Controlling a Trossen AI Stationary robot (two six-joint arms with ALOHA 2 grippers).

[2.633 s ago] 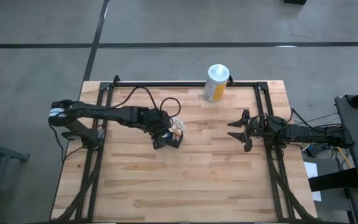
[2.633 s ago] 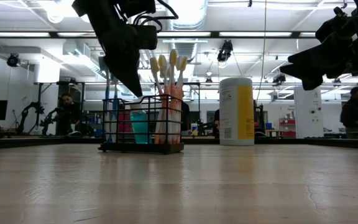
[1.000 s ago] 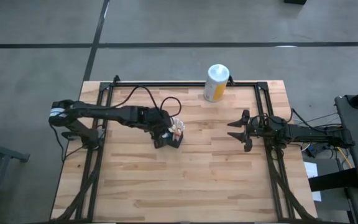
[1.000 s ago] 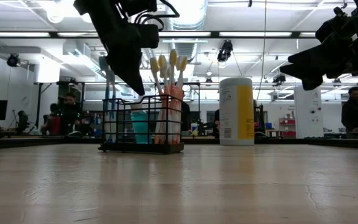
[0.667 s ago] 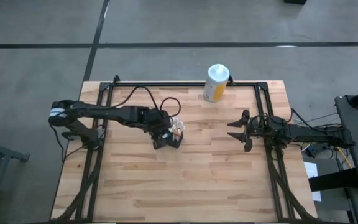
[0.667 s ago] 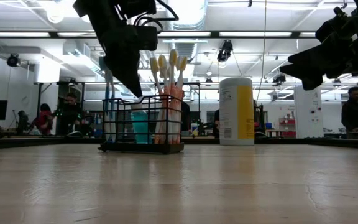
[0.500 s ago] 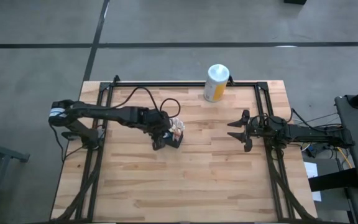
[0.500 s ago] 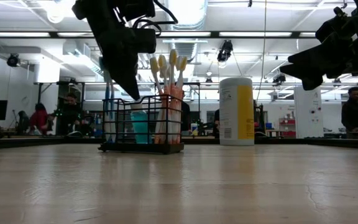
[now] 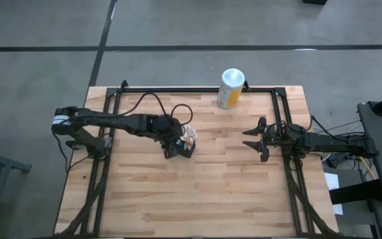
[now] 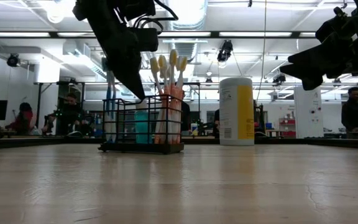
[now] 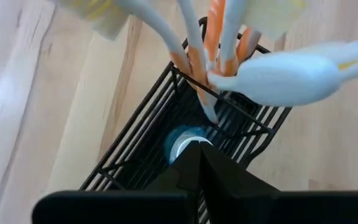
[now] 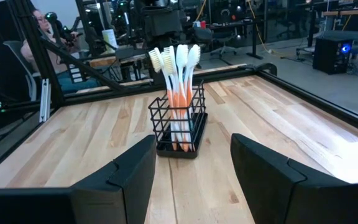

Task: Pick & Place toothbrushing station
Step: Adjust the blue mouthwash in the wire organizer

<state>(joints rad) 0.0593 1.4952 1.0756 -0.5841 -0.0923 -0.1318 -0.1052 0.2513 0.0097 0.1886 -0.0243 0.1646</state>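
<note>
basket (image 12: pixel 178 127): black wire (matt) | toothbrushes (image 12: pixel 178 62): glossy plastic | table (image 9: pixel 197 192): smooth wood

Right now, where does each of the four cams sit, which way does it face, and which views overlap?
High: overhead, straight down; whole table, both arms.
Low: table height, level into the room; wire basket, canister, arms from above.
Left wrist: on the left arm, down into the basket; shut left pincer.
Right wrist: on the right arm, across the table; open right pincer.
Shared: the basket of toothbrushes shows in all four.

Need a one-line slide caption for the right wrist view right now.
Open right gripper faces the black wire-mesh basket of upright white-and-orange toothbrushes standing on the wooden table.
</note>
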